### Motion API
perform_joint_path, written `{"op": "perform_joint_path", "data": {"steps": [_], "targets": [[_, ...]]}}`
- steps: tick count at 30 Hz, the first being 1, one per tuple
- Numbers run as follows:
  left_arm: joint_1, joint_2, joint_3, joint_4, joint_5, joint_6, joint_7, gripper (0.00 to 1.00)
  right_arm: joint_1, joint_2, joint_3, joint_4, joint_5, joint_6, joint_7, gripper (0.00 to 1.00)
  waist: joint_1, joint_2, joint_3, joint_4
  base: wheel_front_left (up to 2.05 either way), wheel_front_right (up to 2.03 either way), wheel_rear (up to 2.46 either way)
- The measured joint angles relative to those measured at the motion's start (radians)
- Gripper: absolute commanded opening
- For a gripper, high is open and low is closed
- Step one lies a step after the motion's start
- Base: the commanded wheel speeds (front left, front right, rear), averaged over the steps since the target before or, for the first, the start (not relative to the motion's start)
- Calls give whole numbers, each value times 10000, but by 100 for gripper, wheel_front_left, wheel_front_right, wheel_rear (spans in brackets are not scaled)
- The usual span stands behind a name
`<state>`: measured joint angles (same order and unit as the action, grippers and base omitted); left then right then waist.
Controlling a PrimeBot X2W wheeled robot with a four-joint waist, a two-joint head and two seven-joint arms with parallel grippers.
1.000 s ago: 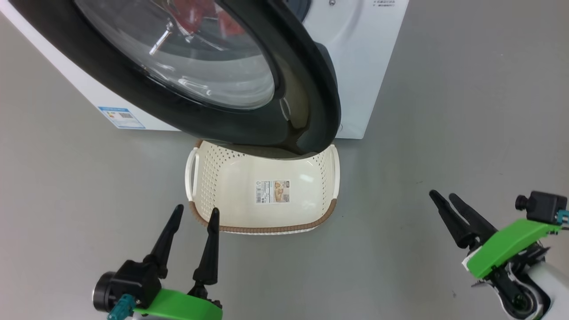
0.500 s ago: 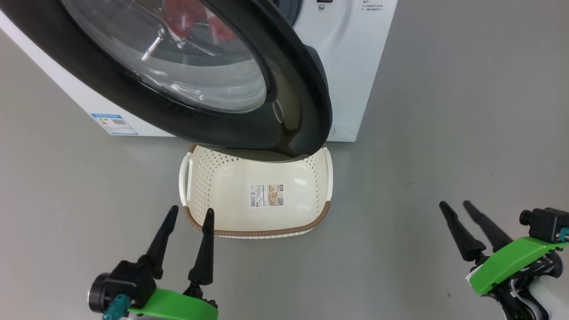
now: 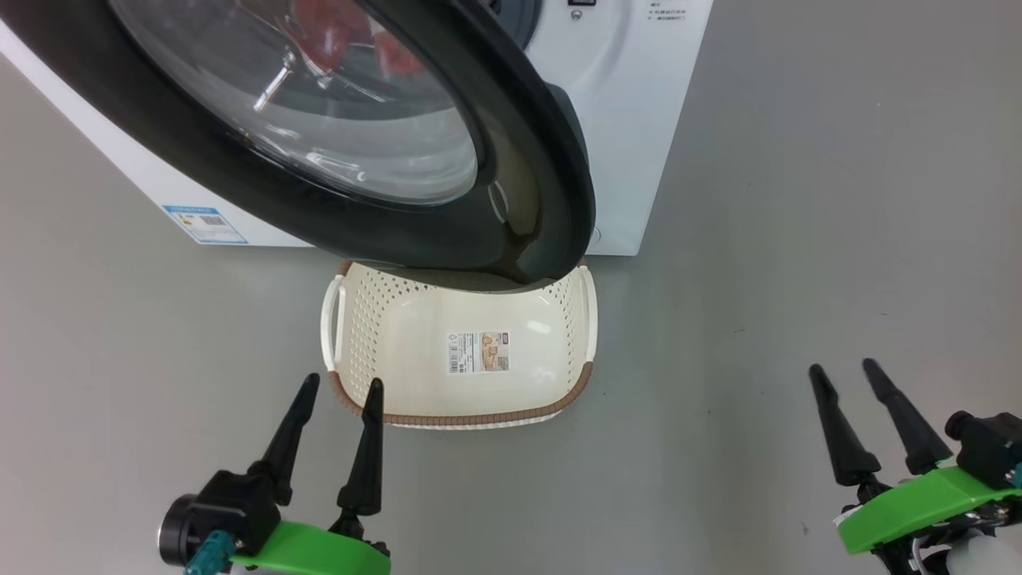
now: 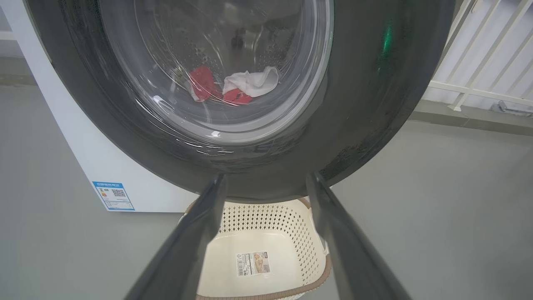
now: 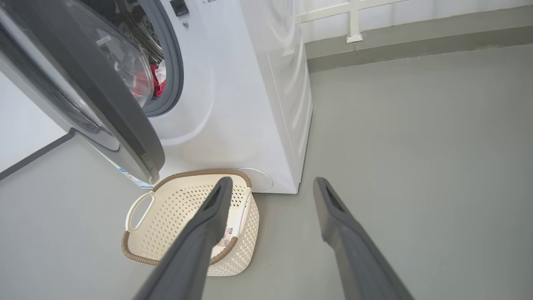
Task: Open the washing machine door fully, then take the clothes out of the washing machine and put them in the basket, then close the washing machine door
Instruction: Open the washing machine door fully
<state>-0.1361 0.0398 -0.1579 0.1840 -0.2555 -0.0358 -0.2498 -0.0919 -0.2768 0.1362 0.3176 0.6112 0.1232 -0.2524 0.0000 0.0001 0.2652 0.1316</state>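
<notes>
The washing machine door (image 3: 383,224) (image 4: 366,104) (image 5: 104,108), black-rimmed with a clear glass bowl, stands partly open and overhangs the far side of the basket (image 3: 559,319) (image 4: 308,246) (image 5: 175,212). The basket sits on the floor before the white washing machine (image 3: 631,120) (image 5: 250,104), with just a paper label inside. Red and white clothes (image 4: 233,85) (image 5: 156,83) (image 3: 335,36) lie in the drum, seen through the glass and the door gap. My left gripper (image 3: 342,388) (image 4: 266,179) is open near the basket's front left corner. My right gripper (image 3: 845,369) (image 5: 270,181) is open, well to the right of the basket.
Grey floor surrounds the machine. A white railing (image 4: 479,62) (image 5: 354,21) and a low kerb run along the back wall beside the machine. A blue label (image 3: 204,224) sits low on the machine's front.
The head camera shifted a little. My right gripper has drawn back toward the lower right and turned its fingers more upright. The left gripper has hardly moved. Door and basket are unchanged.
</notes>
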Motion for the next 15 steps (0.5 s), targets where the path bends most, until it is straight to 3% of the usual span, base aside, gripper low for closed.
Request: {"op": "perform_joint_path", "data": {"steps": [9,15], "targets": [[1,0,4,15,-10,0,0,100,570,1340,-2483,-1076,-1852,12,-4,100,0,0,10,11,0,0,0],[2,0,-2,13,-12,2,0,100,1001,1722,-3137,-1356,-2495,12,-29,100,0,0,5,33,0,0,0]]}}
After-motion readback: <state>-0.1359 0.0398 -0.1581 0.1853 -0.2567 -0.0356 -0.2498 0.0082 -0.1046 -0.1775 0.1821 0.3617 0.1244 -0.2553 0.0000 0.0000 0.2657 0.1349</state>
